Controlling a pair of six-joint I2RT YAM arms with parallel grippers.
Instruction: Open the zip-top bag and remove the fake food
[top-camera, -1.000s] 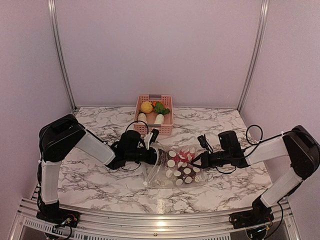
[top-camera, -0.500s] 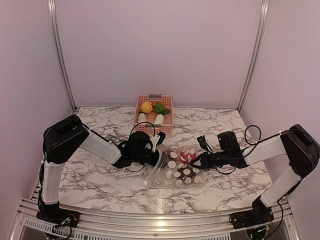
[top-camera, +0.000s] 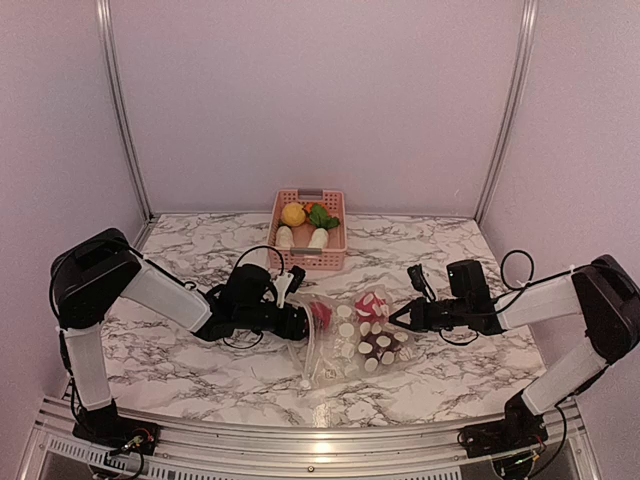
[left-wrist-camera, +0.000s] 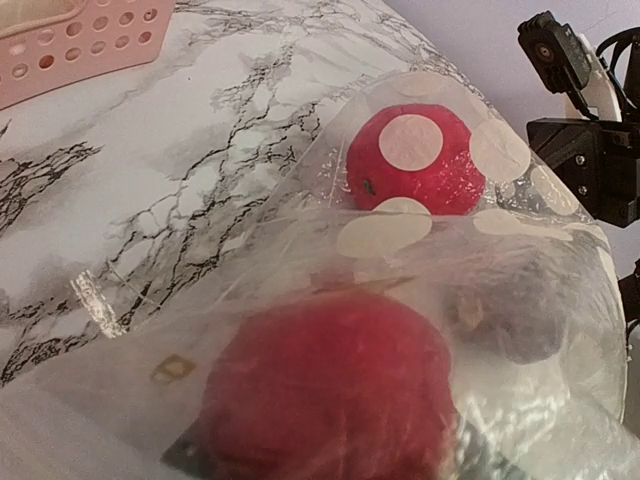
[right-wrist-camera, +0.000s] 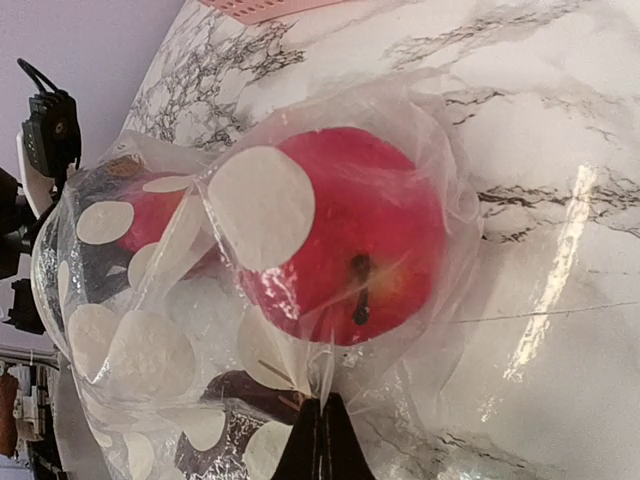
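The zip-top bag (top-camera: 362, 345) lies clear and white-dotted on the marble table between my two arms. My left gripper (top-camera: 300, 322) reaches into its open mouth. In the left wrist view a big red piece of fake food (left-wrist-camera: 330, 390) fills the gap of the left gripper (left-wrist-camera: 330, 462), whose dark fingertips (left-wrist-camera: 185, 455) press its sides. A red apple (right-wrist-camera: 370, 240) and a dark brown piece (right-wrist-camera: 250, 395) stay inside the bag (right-wrist-camera: 130, 330). My right gripper (right-wrist-camera: 322, 435) is shut on a pinch of plastic at the bag's far end (top-camera: 395, 318).
A pink slotted basket (top-camera: 335, 225) stands behind the bag near the back wall, holding yellow, green and white toy pieces; its corner shows in the left wrist view (left-wrist-camera: 70, 40). The right arm's wrist (left-wrist-camera: 580, 150) sits beyond the bag.
The left gripper's jaws have narrowed around the red piece and the left arm has drawn back a little to the left. The right gripper and bag have shifted slightly right.
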